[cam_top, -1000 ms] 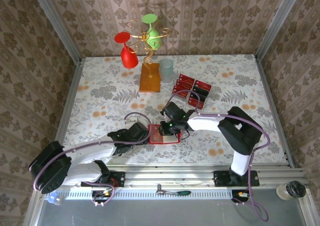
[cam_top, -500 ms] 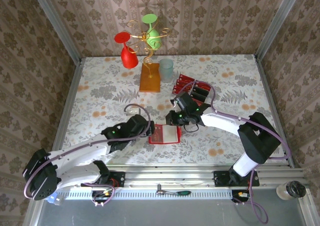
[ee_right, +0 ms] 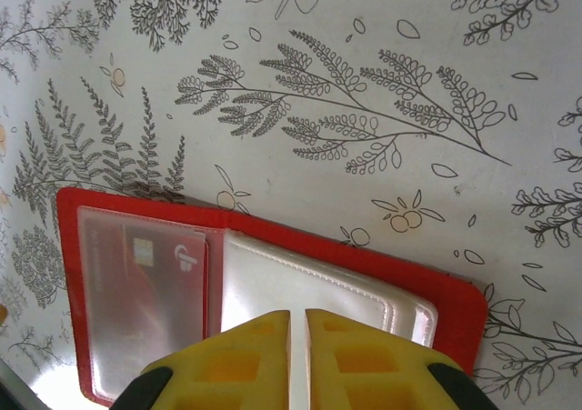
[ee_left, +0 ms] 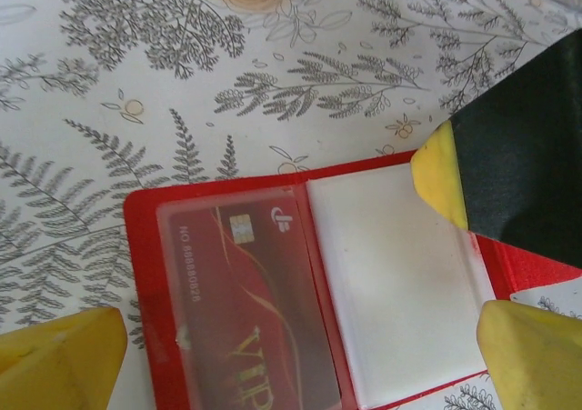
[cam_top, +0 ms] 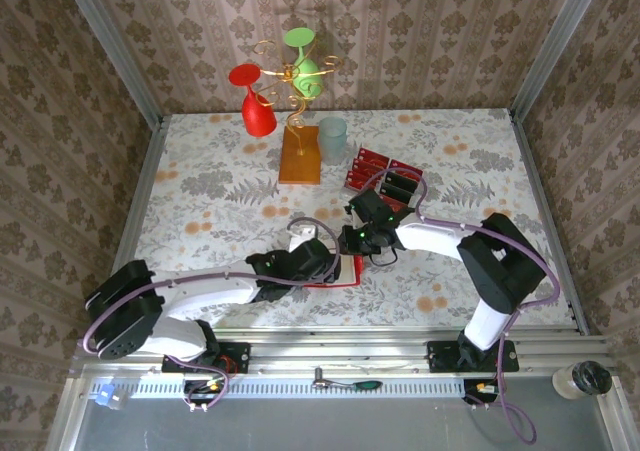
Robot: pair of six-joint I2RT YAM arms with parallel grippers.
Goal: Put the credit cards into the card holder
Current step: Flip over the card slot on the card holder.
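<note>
Spread wide, the left pincer [ee_left: 291, 365] is hanging released over a flat, glossy red folding card holder [ee_left: 318, 283], with one yellow fingertip showing off each side of it and nothing gripped between them. That card holder is lying opened flat on the floral-patterned table [cam_top: 200, 191], near its front edge between the two arms [cam_top: 345, 274]. A red credit card [ee_left: 232, 328] with gold print is sitting under the clear pocket of one half, while the other half is showing a pale, blank pocket. The right pincer [ee_right: 297, 346] is staying clenched in form, its yellow fingers pressed together with only a thin seam between them and nothing visible in that seam; it is pointing down at the pale pocket of the card holder [ee_right: 255, 283], and from the left wrist camera its yellow tip appears to be touching that pocket's far corner. Seen from above, the left pincer [cam_top: 322, 263] and right pincer [cam_top: 352, 241] are sitting just beside each other. More red and dark credit cards [cam_top: 385, 181] are lying in rows farther back on the table, well apart from the card holder.
</note>
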